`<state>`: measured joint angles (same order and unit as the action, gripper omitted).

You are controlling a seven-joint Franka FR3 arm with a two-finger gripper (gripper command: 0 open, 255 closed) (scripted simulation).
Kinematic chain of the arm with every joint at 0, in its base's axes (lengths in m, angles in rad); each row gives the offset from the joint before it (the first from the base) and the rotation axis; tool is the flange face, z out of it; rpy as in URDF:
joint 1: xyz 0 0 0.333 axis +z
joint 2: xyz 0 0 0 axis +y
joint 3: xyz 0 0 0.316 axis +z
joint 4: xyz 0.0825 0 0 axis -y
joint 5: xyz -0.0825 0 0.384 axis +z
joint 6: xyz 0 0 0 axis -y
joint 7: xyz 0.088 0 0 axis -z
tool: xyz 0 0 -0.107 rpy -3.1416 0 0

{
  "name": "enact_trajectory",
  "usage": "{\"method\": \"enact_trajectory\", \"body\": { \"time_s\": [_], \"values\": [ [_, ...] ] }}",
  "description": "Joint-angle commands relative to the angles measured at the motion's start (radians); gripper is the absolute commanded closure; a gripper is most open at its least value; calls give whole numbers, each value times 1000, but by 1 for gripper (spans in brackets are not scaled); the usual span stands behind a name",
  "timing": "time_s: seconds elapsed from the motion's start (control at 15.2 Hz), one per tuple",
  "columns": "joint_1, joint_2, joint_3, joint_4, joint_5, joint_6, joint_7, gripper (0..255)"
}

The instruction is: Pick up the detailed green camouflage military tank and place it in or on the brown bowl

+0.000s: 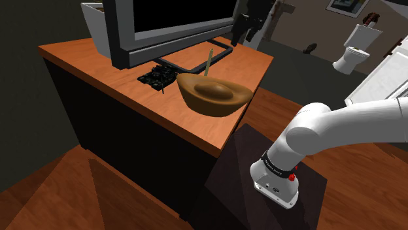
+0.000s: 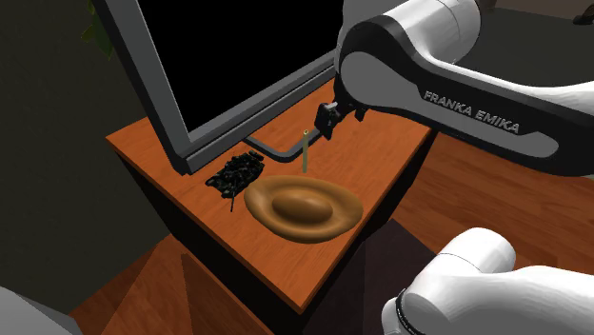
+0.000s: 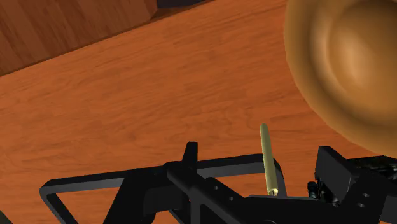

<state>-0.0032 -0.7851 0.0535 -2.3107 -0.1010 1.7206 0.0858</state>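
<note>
In the second exterior view, the monitor (image 2: 238,67) ran along the worktop's (image 2: 386,157) rear edge. Just in front of its black foot frame (image 2: 271,150) lay the camouflage tank (image 2: 238,174), dark green and mottled. It sat flat on the wood near the middle of the worktop, and its long axis ran roughly parallel to the screen. Next along was the brown bowl (image 2: 303,207), empty and close beside the tank's nearer end, toward the front corner. A thin yellowish stick (image 2: 305,147) stood upright behind the bowl, at the frame's corner. The gripper (image 2: 326,122) hung above the worktop just past that stick, toward the right-hand corner, and it carried nothing that could be seen. Whether it was open or closed could not be told. So the tank lay down and to the left of the gripper, beyond the stick. I judged that a reach would have to cross along the monitor's front and close across the hull's short width.
</note>
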Motion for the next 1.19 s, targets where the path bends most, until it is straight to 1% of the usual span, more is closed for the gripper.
{"method": "enact_trajectory", "body": {
  "time_s": [0.0,0.26,0.53,0.86,1.12],
  "values": [
    [0,0,0,0,0,0,0,0],
    [1,73,72,-5,66,40,146,0],
    [0,166,141,13,126,87,288,0],
    [-4,307,224,66,185,150,461,0],
    [-10,438,283,131,213,200,597,0]
  ]
}}
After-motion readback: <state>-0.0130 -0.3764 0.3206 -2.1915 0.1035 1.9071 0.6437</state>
